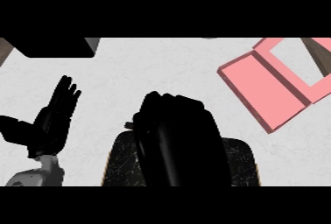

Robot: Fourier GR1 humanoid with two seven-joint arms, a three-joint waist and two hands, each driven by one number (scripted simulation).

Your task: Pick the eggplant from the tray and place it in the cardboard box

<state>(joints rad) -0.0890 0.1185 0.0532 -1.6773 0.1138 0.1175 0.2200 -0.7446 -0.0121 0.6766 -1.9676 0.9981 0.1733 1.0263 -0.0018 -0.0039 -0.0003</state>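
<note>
My right hand (177, 135) fills the middle of the head view, raised above the dark tray (119, 164) at the lower centre. Its fingers are curled over at the top, round the eggplant. The hand hides almost all of the eggplant, and only a small brownish stub (130, 126) shows at the hand's left edge. The box (262, 89) is pink, with open flaps, and lies tilted at the upper right, well apart from the hand. My left hand (55, 116) rests open at the left, fingers up.
A black object (55, 47) sits at the counter's far left corner. The light counter top (161, 65) runs between the tray and the box. A brown edge (320, 54) shows behind the box at the far right.
</note>
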